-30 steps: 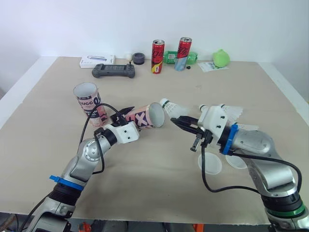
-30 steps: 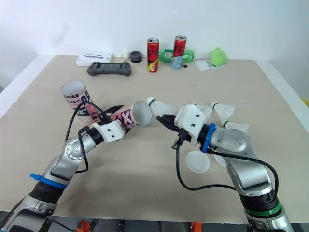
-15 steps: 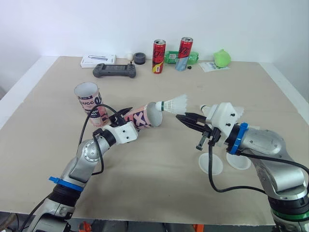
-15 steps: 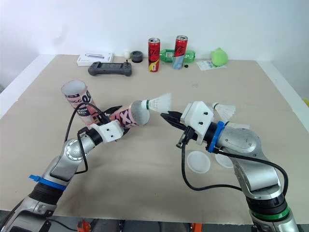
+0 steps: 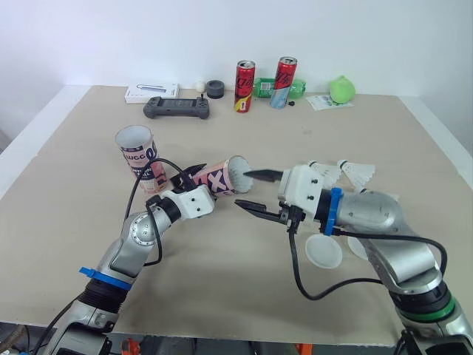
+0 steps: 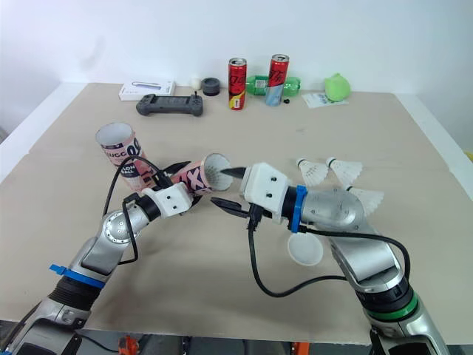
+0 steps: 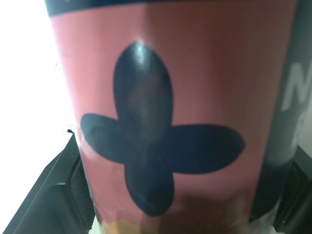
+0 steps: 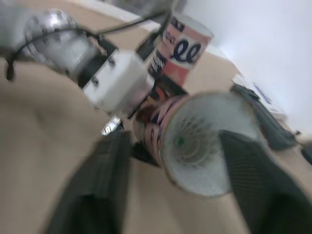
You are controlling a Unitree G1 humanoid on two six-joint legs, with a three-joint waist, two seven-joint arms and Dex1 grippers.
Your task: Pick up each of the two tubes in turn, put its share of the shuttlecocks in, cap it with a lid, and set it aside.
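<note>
My left gripper (image 5: 199, 176) is shut on a pink patterned tube (image 5: 219, 180), held tilted with its open mouth facing right. In the left wrist view the tube's pink wall with a black cross (image 7: 161, 126) sits close between the fingers. A shuttlecock (image 8: 194, 139) lies inside the tube, feathers toward the mouth. My right gripper (image 5: 253, 192) is open just at the tube's mouth, one finger above and one below, holding nothing. A second tube (image 5: 140, 160) stands upright to the left. Loose shuttlecocks (image 6: 312, 170) lie at the right, and two white lids (image 5: 323, 251) rest under my right arm.
Along the far edge stand two red cans (image 5: 242, 76), a green bottle (image 5: 262, 88), a dark game controller (image 5: 174, 109), a white box (image 5: 151, 93), a small black ring (image 5: 215, 89) and a green ball-like object (image 5: 341, 89).
The shuttlecock left my right gripper and slid from the tube's mouth fully inside. My right gripper opened and moved left up to the tube's mouth.
</note>
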